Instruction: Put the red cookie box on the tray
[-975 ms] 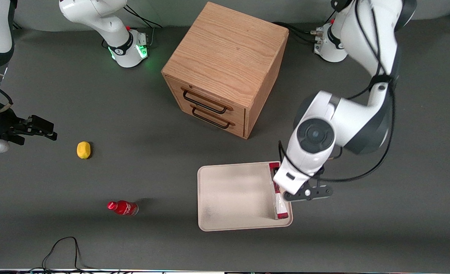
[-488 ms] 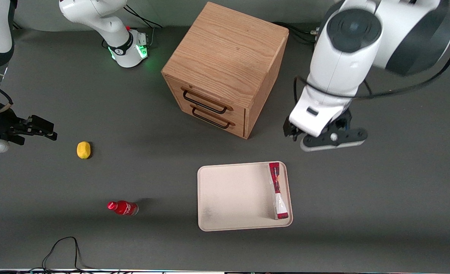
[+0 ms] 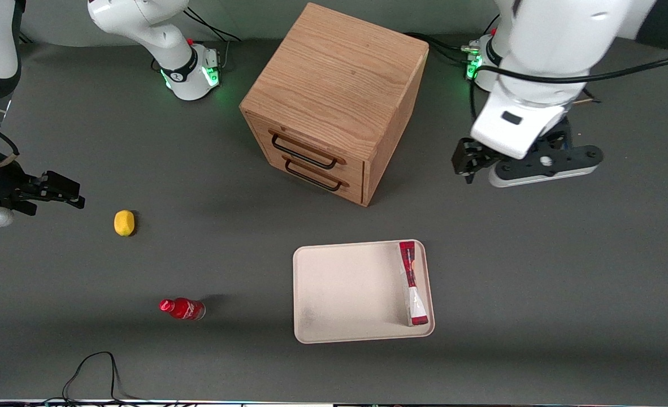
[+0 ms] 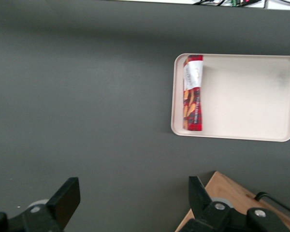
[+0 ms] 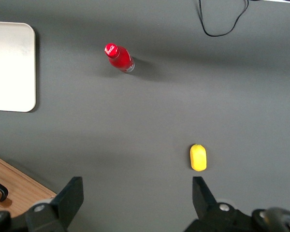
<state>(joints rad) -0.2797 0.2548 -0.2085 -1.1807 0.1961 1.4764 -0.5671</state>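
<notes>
Gripper [image 4: 130, 198] wide open, empty, raised beside cabinet [image 3: 334, 102]. Box [image 3: 413, 282] lies on tray [image 3: 345, 294], well apart, nearer the front camera.

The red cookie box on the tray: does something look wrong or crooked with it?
No. The red cookie box lies flat along the tray rim at the working arm's end. The open gripper hangs high above the table, holding nothing.

Red cookie box [image 4: 193, 93] in tray [image 4: 241, 134], against rim; gripper [image 4: 130, 198] fingers [image 4: 65, 200] apart above table.
</notes>
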